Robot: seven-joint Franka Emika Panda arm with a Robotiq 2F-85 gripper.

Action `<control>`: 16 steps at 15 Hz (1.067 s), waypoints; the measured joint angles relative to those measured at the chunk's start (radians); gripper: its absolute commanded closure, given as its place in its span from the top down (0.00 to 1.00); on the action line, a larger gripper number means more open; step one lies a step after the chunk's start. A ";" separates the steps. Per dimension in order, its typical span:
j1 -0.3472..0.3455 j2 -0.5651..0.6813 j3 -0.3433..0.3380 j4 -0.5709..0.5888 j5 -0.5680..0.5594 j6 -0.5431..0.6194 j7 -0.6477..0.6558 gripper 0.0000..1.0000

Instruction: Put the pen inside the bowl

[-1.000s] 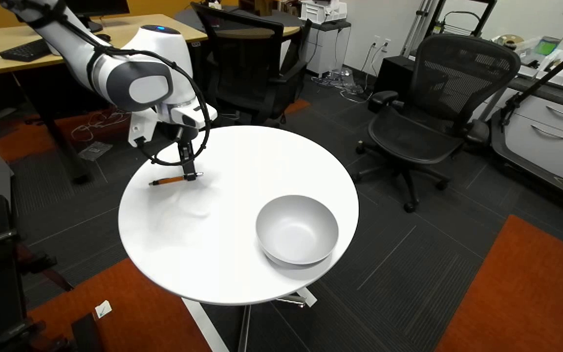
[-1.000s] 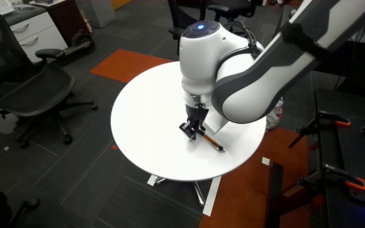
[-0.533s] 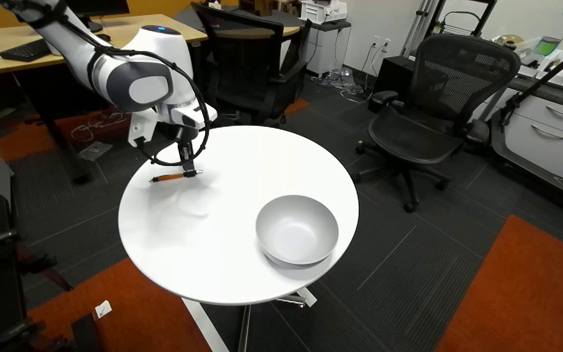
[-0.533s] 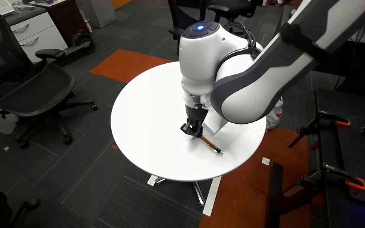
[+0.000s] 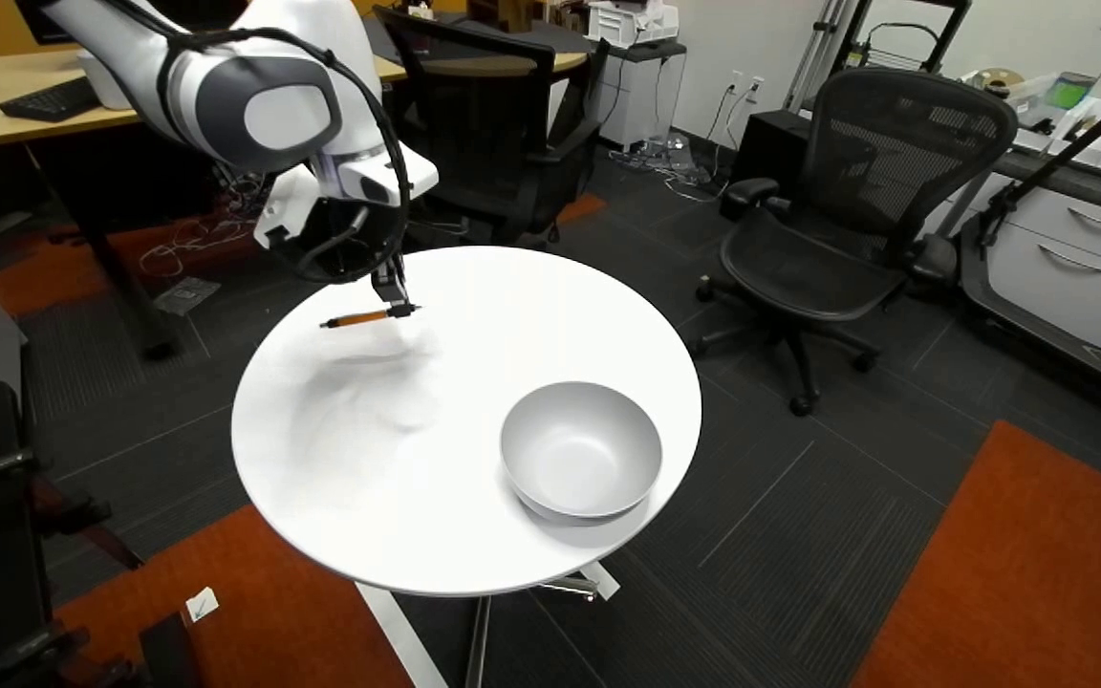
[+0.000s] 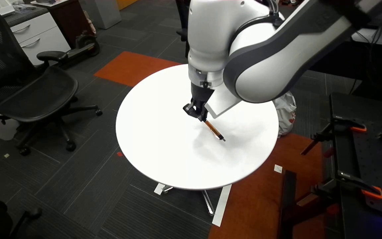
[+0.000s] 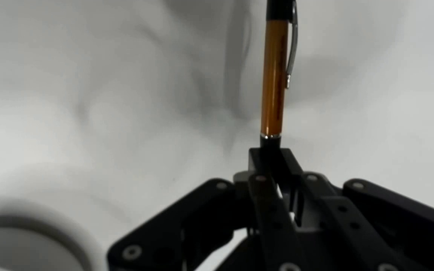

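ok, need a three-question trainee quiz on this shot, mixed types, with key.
1. True or false: the slim orange-brown and black pen is held above the round white table.
2. Which part of the pen do the black fingers grip: a) orange-brown barrel, b) silver clip, c) black end section?
3. Short answer: which task step involving the round silver-grey bowl remains?

Key: 1. True. 2. c. 3. Putting the pen inside it.

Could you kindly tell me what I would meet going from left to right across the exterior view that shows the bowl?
Keyboard, white scrap, pen, bowl, right-hand chair.
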 measured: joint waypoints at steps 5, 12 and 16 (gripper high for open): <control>0.019 -0.110 -0.114 -0.010 -0.133 -0.003 0.151 0.03; -0.046 -0.146 -0.187 0.080 -0.265 -0.086 0.335 0.03; -0.105 -0.115 -0.186 0.162 -0.267 -0.154 0.360 0.03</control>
